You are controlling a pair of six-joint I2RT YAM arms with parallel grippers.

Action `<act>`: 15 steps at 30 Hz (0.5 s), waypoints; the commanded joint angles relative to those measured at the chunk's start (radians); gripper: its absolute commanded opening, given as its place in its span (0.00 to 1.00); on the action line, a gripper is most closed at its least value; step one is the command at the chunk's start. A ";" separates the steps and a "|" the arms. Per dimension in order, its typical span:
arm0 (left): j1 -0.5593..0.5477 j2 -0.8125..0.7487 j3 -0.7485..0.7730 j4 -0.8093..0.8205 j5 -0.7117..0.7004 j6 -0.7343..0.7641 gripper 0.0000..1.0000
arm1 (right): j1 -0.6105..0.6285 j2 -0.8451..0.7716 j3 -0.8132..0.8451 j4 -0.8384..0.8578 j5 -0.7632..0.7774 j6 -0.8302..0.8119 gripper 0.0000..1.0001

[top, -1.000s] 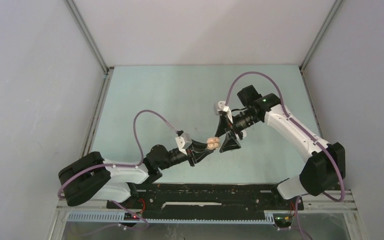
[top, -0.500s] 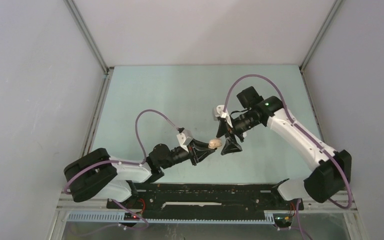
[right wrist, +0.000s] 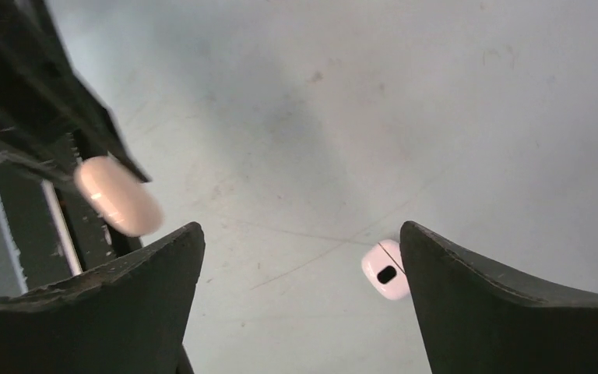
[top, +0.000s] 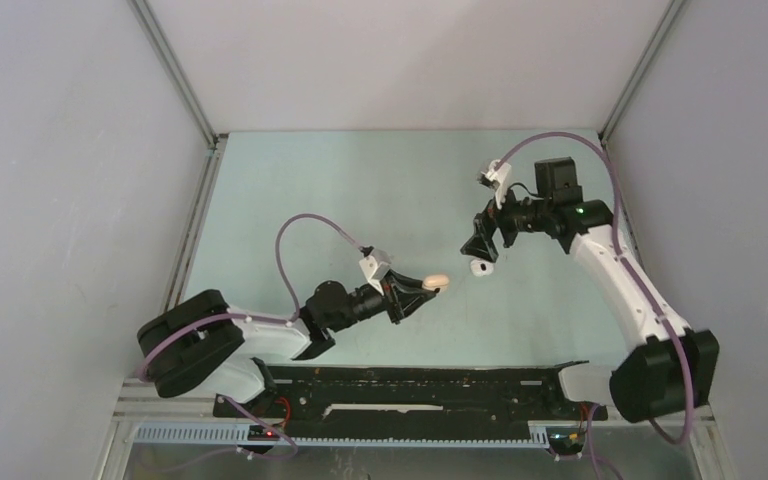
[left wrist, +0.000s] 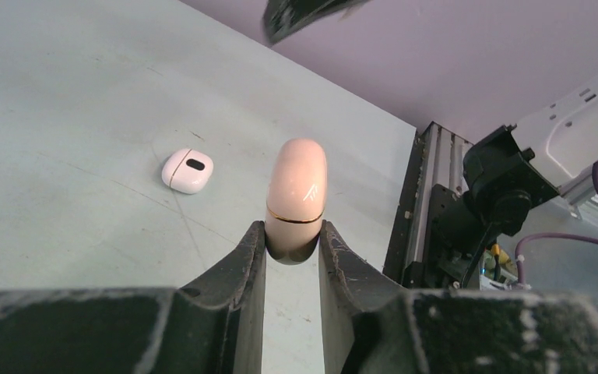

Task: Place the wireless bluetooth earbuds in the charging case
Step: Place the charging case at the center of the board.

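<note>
The glossy tan pill-shaped plastic charging case [left wrist: 297, 187], open a second ago, is shut (earbuds unseen, presumably stowed), pinched by the left gripper [left wrist: 292, 238]. The right gripper [right wrist: 300, 234], jaws spread, has retreated to its 1 o'clock.

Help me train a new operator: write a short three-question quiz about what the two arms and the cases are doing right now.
1. True or false: the left end effector is shut on the beige case.
2. Where is the white case? A) lying on the table; B) gripped by the right arm; C) stacked on another case.
3. Fill in: the right end effector holds nothing and its jaws stand ____.

Key: 1 true; 2 A; 3 open.
</note>
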 commanded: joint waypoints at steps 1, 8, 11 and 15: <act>0.012 0.027 0.070 -0.030 -0.085 -0.113 0.00 | -0.006 0.094 -0.017 0.158 0.186 0.174 1.00; 0.047 0.126 0.209 -0.248 -0.118 -0.251 0.01 | -0.047 0.149 -0.017 0.224 0.418 0.288 1.00; 0.092 0.187 0.290 -0.333 -0.071 -0.334 0.02 | -0.076 0.141 -0.017 0.235 0.465 0.333 1.00; 0.151 0.294 0.356 -0.305 -0.005 -0.474 0.05 | -0.103 0.127 -0.017 0.246 0.514 0.367 1.00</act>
